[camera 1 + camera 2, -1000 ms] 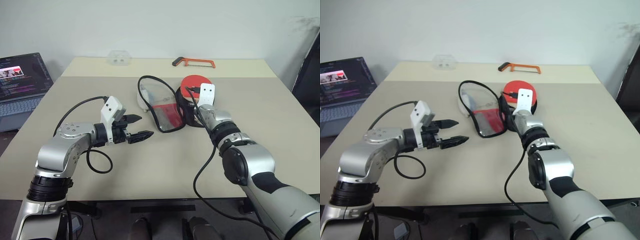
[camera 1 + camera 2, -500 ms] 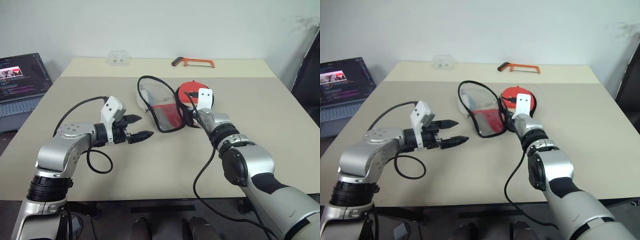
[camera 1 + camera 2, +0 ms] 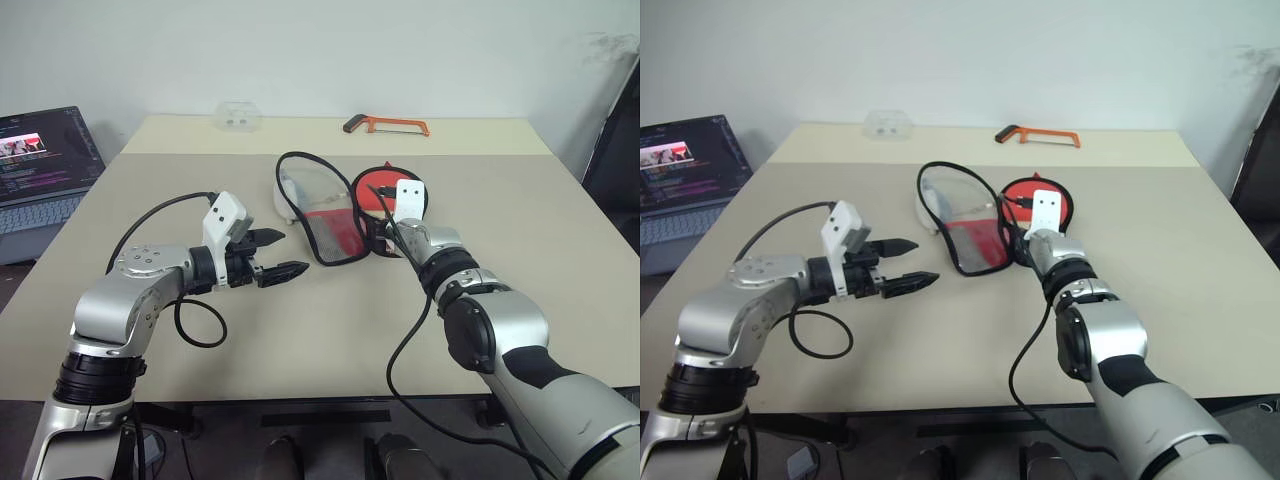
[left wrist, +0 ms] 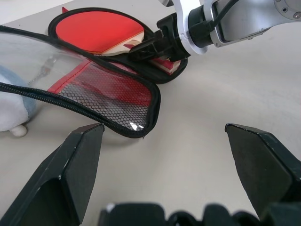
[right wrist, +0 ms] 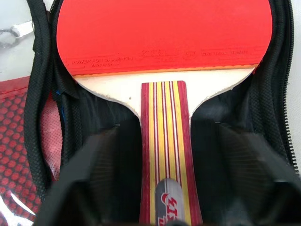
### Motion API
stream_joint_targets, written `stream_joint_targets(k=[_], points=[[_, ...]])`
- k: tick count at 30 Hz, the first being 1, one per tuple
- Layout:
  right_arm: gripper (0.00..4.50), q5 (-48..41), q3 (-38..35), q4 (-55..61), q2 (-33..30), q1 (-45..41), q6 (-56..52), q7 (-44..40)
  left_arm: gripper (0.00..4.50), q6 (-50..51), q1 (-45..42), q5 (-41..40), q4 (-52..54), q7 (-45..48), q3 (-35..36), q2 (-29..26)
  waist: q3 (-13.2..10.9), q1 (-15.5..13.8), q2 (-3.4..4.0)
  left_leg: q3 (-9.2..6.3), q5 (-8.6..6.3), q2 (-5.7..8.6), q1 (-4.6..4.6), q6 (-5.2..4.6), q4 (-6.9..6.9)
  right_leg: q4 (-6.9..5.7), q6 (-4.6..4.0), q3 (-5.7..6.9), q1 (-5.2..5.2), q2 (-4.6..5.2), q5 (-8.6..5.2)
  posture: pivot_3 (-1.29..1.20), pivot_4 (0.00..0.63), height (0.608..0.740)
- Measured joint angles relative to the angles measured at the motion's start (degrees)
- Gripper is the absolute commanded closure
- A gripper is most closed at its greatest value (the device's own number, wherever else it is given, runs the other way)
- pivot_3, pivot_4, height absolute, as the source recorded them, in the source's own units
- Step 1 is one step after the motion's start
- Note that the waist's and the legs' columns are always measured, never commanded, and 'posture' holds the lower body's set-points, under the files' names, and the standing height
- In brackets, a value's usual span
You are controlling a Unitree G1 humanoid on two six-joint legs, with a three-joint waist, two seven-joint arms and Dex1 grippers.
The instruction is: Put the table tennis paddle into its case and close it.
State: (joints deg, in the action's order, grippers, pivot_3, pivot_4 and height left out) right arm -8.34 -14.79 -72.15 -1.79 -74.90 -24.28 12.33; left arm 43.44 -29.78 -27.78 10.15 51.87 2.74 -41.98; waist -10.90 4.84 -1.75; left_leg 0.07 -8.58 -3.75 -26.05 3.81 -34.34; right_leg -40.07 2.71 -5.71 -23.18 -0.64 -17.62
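The table tennis paddle (image 5: 164, 37) lies red face up inside the black half of the case (image 5: 37, 84), which is unzipped. Its striped wooden handle (image 5: 164, 136) points toward my right gripper (image 5: 167, 188). That gripper is open, with a finger on each side of the handle and a gap between them. The case's flap (image 3: 325, 215), clear with red mesh, lies spread on the table to the left of the paddle (image 3: 375, 185). My left gripper (image 3: 290, 252) hovers open and empty left of the flap (image 4: 108, 89).
A white and light-blue plush toy sits against the far-left side of the flap. An orange hacksaw (image 3: 388, 124) and a clear plastic box (image 3: 238, 114) lie at the table's far edge. A laptop (image 3: 40, 170) stands off the table to the left.
The right gripper has lowered the paddle a little into the case and opened, letting go of the handle. The left arm has stayed still.
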Motion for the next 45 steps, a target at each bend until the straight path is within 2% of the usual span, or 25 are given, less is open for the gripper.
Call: stream_joint_targets(k=[5, 7, 9, 11, 13, 17, 20, 23, 31, 39, 45], points=[[0.05, -0.19, 0.34, 5.88, -1.07, -0.76, -4.51, -0.57, 0.00, -0.35, -0.22, 0.25, -1.32, 0.03, 0.00, -0.01, 0.00, -0.02, 0.00, -0.01, 0.00, 0.00, 0.00, 0.00, -0.01, -0.01, 0.00, 0.00, 0.00, 0.00, 0.00, 0.00, 0.150, 0.740], [0.05, -0.06, 1.56, 14.42, -2.29, -0.23, -10.03, -1.51, 0.00, -1.02, -0.36, 0.77, -2.53, 0.07, -0.01, -0.43, 0.00, -0.06, 0.00, -0.03, 0.00, 0.00, -0.01, 0.00, 0.00, 0.00, 0.00, 0.02, 0.00, 0.00, 0.00, 0.00, 0.150, 0.740], [0.05, -0.02, 4.64, 28.98, -4.76, 2.63, -17.88, -4.27, 0.00, -1.80, -0.96, 1.44, -4.57, 0.19, -0.04, -1.31, 0.00, -0.15, 0.01, -0.06, 0.00, -0.01, -0.03, 0.00, 0.01, 0.01, -0.01, 0.05, -0.02, 0.00, -0.01, 0.00, 0.150, 0.740], [0.05, -0.97, 7.77, 44.55, -9.30, 8.14, -24.36, -9.59, 0.00, -2.87, -1.92, 2.40, -6.90, 0.23, 0.03, -1.97, 0.02, -0.76, -0.03, -0.11, -0.01, 0.00, -0.04, 0.00, 0.02, 0.07, -0.05, 0.12, 0.03, 0.00, -0.04, 0.00, 0.150, 0.740], [0.05, -4.60, 9.50, 61.07, -15.58, 18.20, -28.15, -18.40, 0.00, -4.62, -2.94, 3.83, -9.57, 0.33, -0.28, -2.22, 0.09, -1.86, -0.14, -0.11, -0.01, 0.00, -0.04, 0.00, 0.05, 0.14, -0.07, 0.14, 0.07, 0.00, -0.06, 0.00, 0.150, 0.740], [0.05, -13.05, 9.31, 74.37, -23.54, 35.46, -29.93, -35.09, 0.00, -7.27, -5.93, 6.80, -15.01, 0.50, -2.98, -0.30, 0.08, -2.28, -0.12, -0.06, -0.01, 0.01, -0.03, -0.01, -0.13, 0.02, -0.06, 0.09, 0.07, -0.01, -0.06, 0.00, 0.150, 0.740], [0.00, -18.12, 8.27, 82.02, -30.50, 46.48, -26.17, -47.74, 0.59, -9.46, -9.44, 9.43, -20.49, 0.10, -5.22, 2.04, 0.06, -2.52, -0.10, -0.06, -0.01, 0.00, -0.03, -0.01, -0.32, -0.01, -0.04, 0.06, 0.12, -0.05, -0.07, 0.00, 0.150, 0.740], [0.00, -24.23, 5.49, 88.77, -32.01, 50.22, -24.85, -54.72, 1.70, -12.35, -14.21, 12.71, -27.83, -1.15, -6.92, 4.80, 0.06, -1.73, -0.09, -0.12, 0.00, -0.06, -0.01, -0.03, -0.52, -0.05, 0.06, -0.02, 0.18, -0.16, -0.01, 0.00, 0.150, 0.740], [0.00, -27.06, 4.85, 93.31, -30.71, 50.00, -23.15, -52.80, 4.49, -18.90, -21.08, 19.68, -42.60, -3.05, -10.14, 10.44, 0.06, -1.33, -0.10, -0.15, 0.11, -0.03, 0.24, -0.19, -0.60, 0.00, 0.32, -0.04, 0.50, -0.15, 0.01, 0.00, 0.150, 0.740], [0.00, -27.00, 4.81, 94.93, -30.99, 51.57, -22.75, -50.18, 4.49, -22.90, -24.18, 24.71, -53.07, -6.30, -11.24, 14.03, 0.06, -1.91, -0.10, -0.15, 0.10, -0.02, 0.15, -0.18, -0.55, 0.10, 0.15, 0.02, 0.49, -0.12, 0.11, 0.00, 0.150, 0.740], [0.00, -27.64, 4.69, 96.42, -31.10, 51.68, -22.75, -48.44, 4.49, -28.82, -28.70, 26.18, -61.98, -10.30, -11.16, 23.04, 0.04, -2.55, -0.13, -0.17, 0.11, 0.03, 0.15, -0.19, -0.63, 0.10, 0.27, 0.04, 0.54, -0.09, 0.12, 0.00, 0.150, 0.740]])
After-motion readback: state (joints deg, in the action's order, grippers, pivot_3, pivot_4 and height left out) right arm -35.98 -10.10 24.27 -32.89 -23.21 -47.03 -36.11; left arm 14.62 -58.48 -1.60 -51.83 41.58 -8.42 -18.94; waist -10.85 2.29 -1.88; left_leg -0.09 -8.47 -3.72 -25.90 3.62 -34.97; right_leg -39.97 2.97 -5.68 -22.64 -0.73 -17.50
